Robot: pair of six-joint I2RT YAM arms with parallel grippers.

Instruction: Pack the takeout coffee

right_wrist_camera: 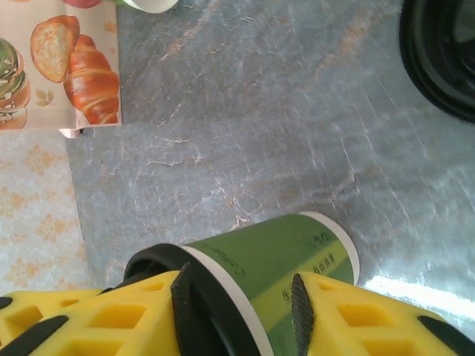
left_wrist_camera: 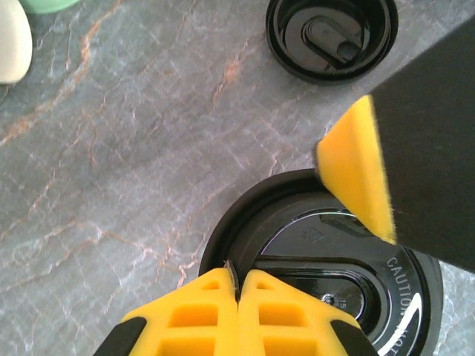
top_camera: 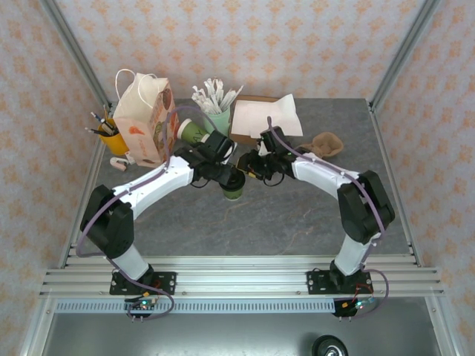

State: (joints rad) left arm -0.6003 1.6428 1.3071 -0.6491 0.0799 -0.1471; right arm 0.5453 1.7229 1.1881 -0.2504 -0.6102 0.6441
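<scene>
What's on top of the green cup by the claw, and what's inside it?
A round black lid sits on the green cup. The lid covers the top, so what's inside cannot be seen.

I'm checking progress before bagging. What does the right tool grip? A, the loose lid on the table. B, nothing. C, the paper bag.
B: the right tool grips nothing, its fingers opening by the dark green cup, its black lid on.
</scene>
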